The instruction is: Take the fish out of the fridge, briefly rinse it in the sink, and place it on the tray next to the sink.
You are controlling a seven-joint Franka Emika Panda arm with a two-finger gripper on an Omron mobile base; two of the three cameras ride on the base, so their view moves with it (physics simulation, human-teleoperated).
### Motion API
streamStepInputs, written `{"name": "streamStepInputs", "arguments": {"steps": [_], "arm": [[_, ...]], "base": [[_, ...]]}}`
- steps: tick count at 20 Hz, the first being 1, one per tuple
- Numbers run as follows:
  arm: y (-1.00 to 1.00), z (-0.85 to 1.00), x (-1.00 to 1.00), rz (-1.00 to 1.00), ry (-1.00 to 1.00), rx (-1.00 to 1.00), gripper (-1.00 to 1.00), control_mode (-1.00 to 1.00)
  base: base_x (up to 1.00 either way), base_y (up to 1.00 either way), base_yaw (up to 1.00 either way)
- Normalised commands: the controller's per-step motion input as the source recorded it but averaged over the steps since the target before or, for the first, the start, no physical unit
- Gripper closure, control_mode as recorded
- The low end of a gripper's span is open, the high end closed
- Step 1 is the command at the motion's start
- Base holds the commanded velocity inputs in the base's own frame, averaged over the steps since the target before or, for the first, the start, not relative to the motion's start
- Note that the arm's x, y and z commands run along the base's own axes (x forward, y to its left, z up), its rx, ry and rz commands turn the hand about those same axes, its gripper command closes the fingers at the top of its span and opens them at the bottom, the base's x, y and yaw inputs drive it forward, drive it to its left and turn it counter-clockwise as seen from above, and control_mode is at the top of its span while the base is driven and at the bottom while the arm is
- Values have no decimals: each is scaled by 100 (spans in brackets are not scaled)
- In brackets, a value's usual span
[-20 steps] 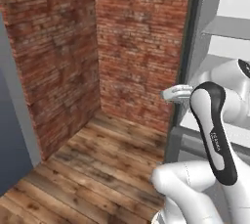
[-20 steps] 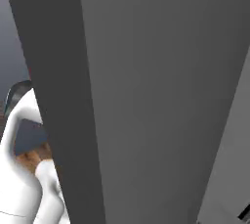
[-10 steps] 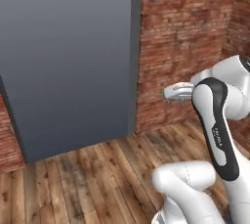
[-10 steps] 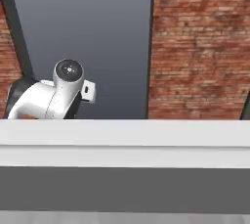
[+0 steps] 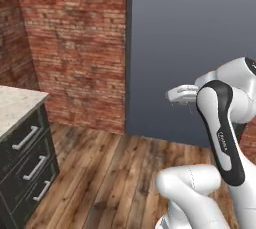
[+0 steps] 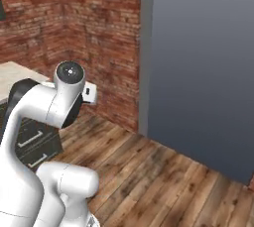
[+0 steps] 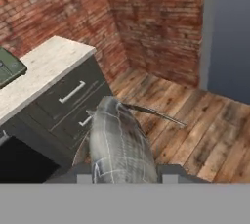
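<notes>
While closed, the gripper [image 7: 124, 171] clamps the fish [image 7: 119, 145] — over wooden floor [image 7: 195, 120].

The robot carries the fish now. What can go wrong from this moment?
1. The fish sticks far out beyond the tool, which holds it only at one end. It might slip or twist loose as the base drives.
2. The counter and its dark drawers lie close ahead in the hand view, so the jutting fish could knock against them.
3. The sink is not in sight yet, so the fish must stay held for a while.
</notes>
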Motion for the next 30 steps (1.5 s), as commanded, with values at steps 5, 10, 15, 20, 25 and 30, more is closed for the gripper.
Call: {"name": "streamStepInputs", "arguments": {"steps": [5, 10, 15, 20, 25, 30], "arm": [[0, 0, 0, 0, 0, 0, 100, 100], [0, 0, 0, 0, 0, 0, 100, 100], [0, 0, 0, 0, 0, 0, 100, 100], [0, 0, 0, 0, 0, 0, 100, 100], [0, 0, 0, 0, 0, 0, 100, 100], [0, 0, 0, 0, 0, 0, 100, 100]], "base": [[0, 0, 100], [2, 0, 100], [22, 0, 94], [81, -9, 77], [100, -3, 62], [100, 16, 43]]}}
